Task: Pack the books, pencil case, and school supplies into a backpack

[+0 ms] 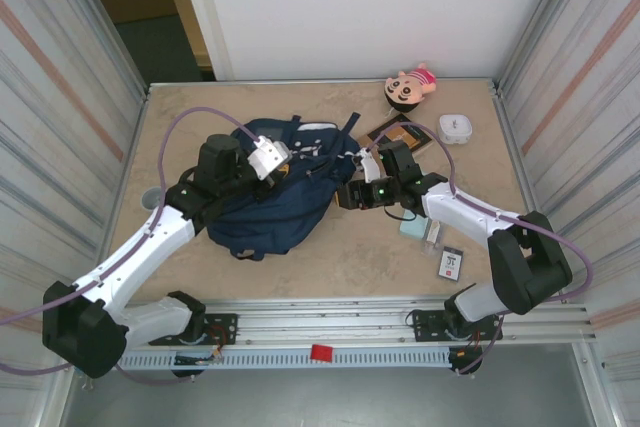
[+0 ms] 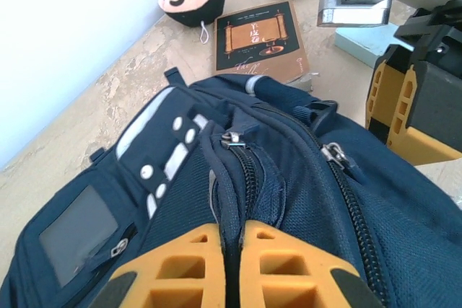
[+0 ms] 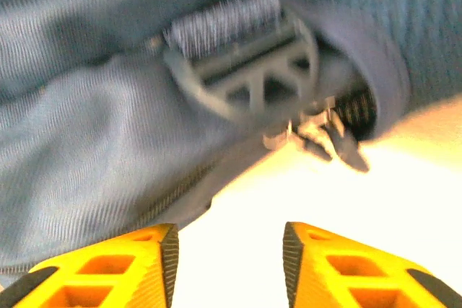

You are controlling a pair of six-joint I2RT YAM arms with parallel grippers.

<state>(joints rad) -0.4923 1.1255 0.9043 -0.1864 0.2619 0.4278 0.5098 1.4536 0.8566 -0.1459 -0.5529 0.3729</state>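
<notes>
The navy backpack (image 1: pixel 268 202) lies left of the table's centre, zippers up. My left gripper (image 1: pixel 277 159) sits on top of it, shut on a fold of backpack fabric (image 2: pixel 232 227) beside a zipper. My right gripper (image 1: pixel 347 194) hovers at the pack's right edge, open, with nothing between its fingers (image 3: pixel 229 257). Ahead of it are the backpack's cloth (image 3: pixel 94 142) and a plastic strap buckle (image 3: pixel 245 63). The brown book (image 1: pixel 400 134) (image 2: pixel 260 37) lies by the pack's back right corner. The mint pencil case (image 1: pixel 413 230), a clear oblong piece (image 1: pixel 433 237) and a black-and-white card (image 1: pixel 452 264) lie beside the right forearm.
A pink plush doll (image 1: pixel 410 87) and a white rounded box (image 1: pixel 455 128) rest at the back right. Corrugated walls close in the table's left and right sides. My right gripper's yellow fingers (image 2: pixel 411 99) show in the left wrist view, next to the pencil case (image 2: pixel 357 42).
</notes>
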